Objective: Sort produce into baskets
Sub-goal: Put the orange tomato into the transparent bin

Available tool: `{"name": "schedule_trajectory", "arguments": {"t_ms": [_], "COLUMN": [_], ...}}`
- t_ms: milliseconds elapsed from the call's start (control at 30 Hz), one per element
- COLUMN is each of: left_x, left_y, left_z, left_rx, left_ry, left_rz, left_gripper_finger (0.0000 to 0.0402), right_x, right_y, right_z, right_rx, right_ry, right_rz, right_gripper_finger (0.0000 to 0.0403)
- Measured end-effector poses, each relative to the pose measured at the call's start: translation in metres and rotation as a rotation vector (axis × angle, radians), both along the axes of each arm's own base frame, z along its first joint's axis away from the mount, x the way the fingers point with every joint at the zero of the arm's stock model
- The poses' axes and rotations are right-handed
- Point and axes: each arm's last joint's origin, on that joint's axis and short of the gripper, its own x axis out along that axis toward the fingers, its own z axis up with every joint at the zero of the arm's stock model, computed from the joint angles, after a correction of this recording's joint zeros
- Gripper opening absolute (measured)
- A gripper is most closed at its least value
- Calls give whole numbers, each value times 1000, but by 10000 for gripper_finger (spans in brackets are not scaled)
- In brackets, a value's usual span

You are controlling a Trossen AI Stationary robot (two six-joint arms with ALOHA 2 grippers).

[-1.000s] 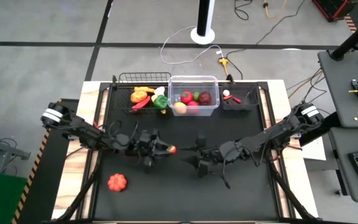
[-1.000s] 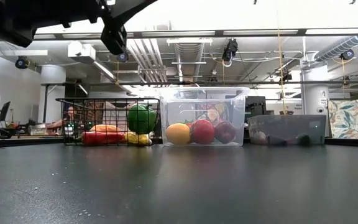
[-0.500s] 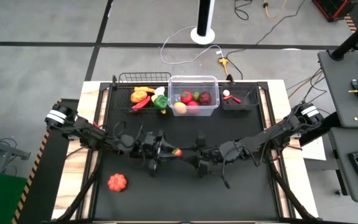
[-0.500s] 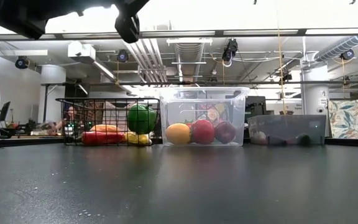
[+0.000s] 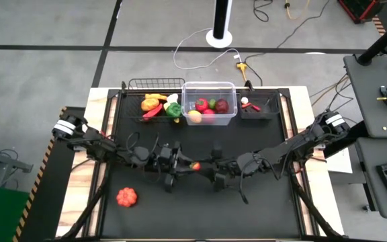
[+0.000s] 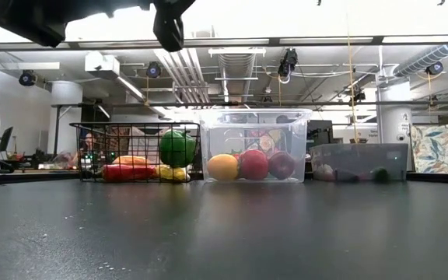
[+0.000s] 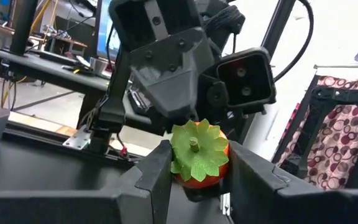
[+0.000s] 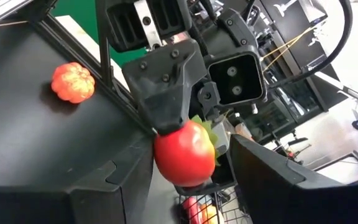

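A red toy tomato with a green leaf top hangs above the middle of the black table. My left gripper is shut on it. My right gripper faces it from the table's right side, open, with its fingers standing on either side of the tomato; I cannot tell whether they touch it. An orange pumpkin lies on the table at the near left. The black wire basket, the clear bin and the low dark tray stand in a row at the far edge, with produce in them. My left gripper pinches the tomato's two opposite sides between its two fingers. The fingers come level from the table's left side. The tomato is lifted clear of the table, its leaf top turned toward my left wrist and its round underside toward my right gripper.
The wire basket holds a green pepper, yellow and red pieces. The clear bin holds red and yellow round fruits. There is bare black table on the near side, in front of both arms.
My left gripper has carried the tomato toward the table's right edge, up to my right gripper, staying shut on it and clear of the table.
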Motion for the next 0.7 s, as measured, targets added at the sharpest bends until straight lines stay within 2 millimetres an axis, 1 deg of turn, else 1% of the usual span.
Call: {"name": "schedule_trajectory", "arguments": {"t_ms": [233, 533, 700], "left_x": [-1, -1, -1], "left_y": [1, 1, 1], "left_z": [-3, -1, -1], "left_rx": [-3, -6, -5], "left_ry": [10, 3, 6], "left_rz": [12, 12, 11], "left_gripper_finger": [117, 117, 117], "right_x": [0, 0, 0], "right_y": [0, 0, 0], "right_z": [0, -2, -3], "right_rx": [4, -7, -10], "right_ry": [0, 20, 29], "right_rz": [0, -1, -2], "right_gripper_finger": [196, 150, 137]}}
